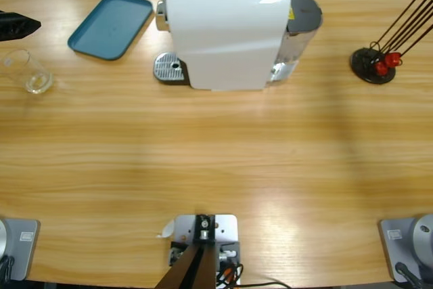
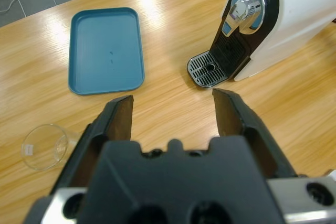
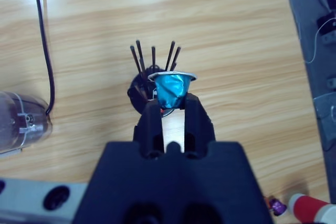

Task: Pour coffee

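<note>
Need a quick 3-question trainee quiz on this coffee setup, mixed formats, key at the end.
1. True or false: the right gripper is shut on a blue capsule.
2. What lies nearest the glass tumbler? A) teal tray B) capsule stand C) coffee machine
3. Fill in: the left gripper is ____ and holds nothing.

Key: 1 true; 2 A; 3 open.

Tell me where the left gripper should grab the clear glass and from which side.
Grip the clear glass across its side wall, around mid-height, coming in level from the side. It looks upright and round, standing alone beside the blue tray, and the left gripper already has its jaws open nearby.
</note>
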